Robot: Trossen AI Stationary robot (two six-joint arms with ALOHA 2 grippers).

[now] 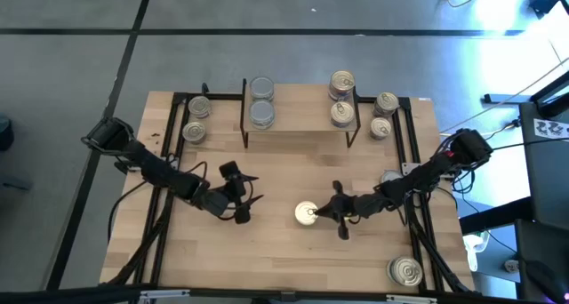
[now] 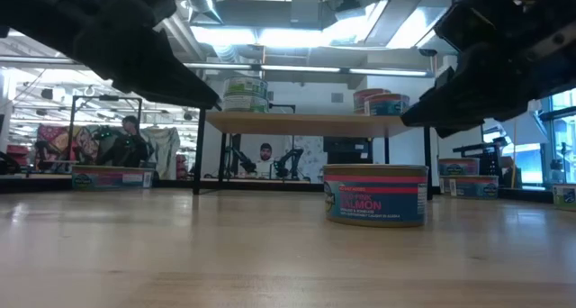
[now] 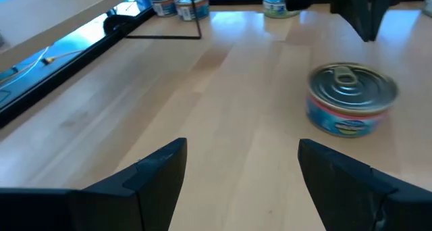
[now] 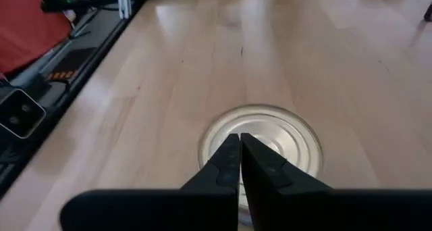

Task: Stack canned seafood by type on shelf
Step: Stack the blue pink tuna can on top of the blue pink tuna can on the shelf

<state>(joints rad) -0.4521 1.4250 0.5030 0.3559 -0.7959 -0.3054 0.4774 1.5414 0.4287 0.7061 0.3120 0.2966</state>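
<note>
1. Shelf: low light-wood platform on thin black legs, at the far middle of the desk.
2. Shelf cans: two silver-lidded left, two gold-lidded right.
3. Salmon can: upright, mid-desk.
4. Further cans beside both shelf ends; one can near corner.

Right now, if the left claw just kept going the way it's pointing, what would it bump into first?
Probably the salmon can in the middle of the table. The open left claw points toward it across bare wood, nothing between. The shut right claw hovers at the can's far side. How squarely it would hit is unclear.
</note>
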